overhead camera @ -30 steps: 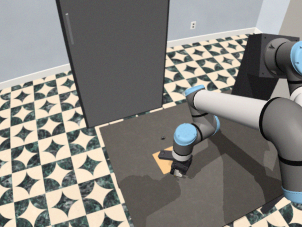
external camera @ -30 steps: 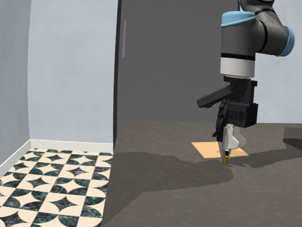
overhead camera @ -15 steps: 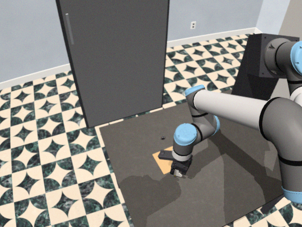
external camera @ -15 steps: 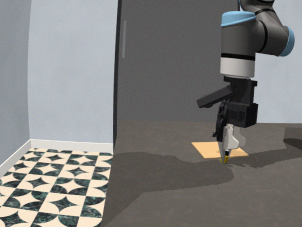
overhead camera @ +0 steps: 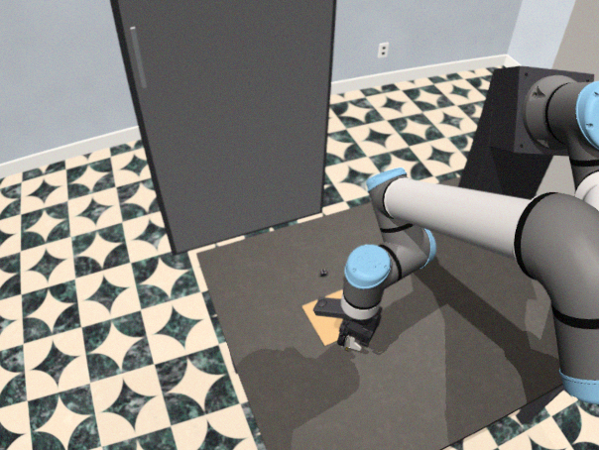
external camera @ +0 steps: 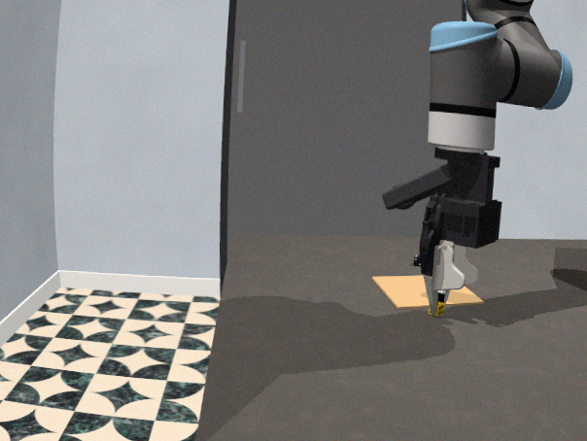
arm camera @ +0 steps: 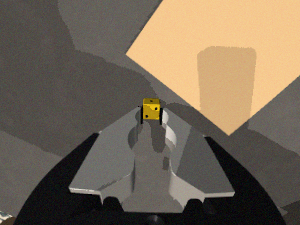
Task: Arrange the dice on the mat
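Observation:
My gripper (arm camera: pixel 151 108) is shut on a small yellow die (arm camera: pixel 151 109) with black pips, held between the fingertips. In the exterior view the die (external camera: pixel 438 308) sits at the tips of the gripper (external camera: pixel 439 305), at or just above the dark table surface, right at the near edge of the orange mat (external camera: pixel 426 290). In the top view the gripper (overhead camera: pixel 353 345) stands at the mat's (overhead camera: pixel 325 317) near right corner. A small dark die (overhead camera: pixel 322 272) lies on the table beyond the mat, off it. The third die is not visible.
A tall dark grey cabinet (overhead camera: pixel 228 114) stands behind the table. A dark box (overhead camera: pixel 526 129) is at the right, by the arm's base. The wrist camera bracket (overhead camera: pixel 329 307) juts over the mat.

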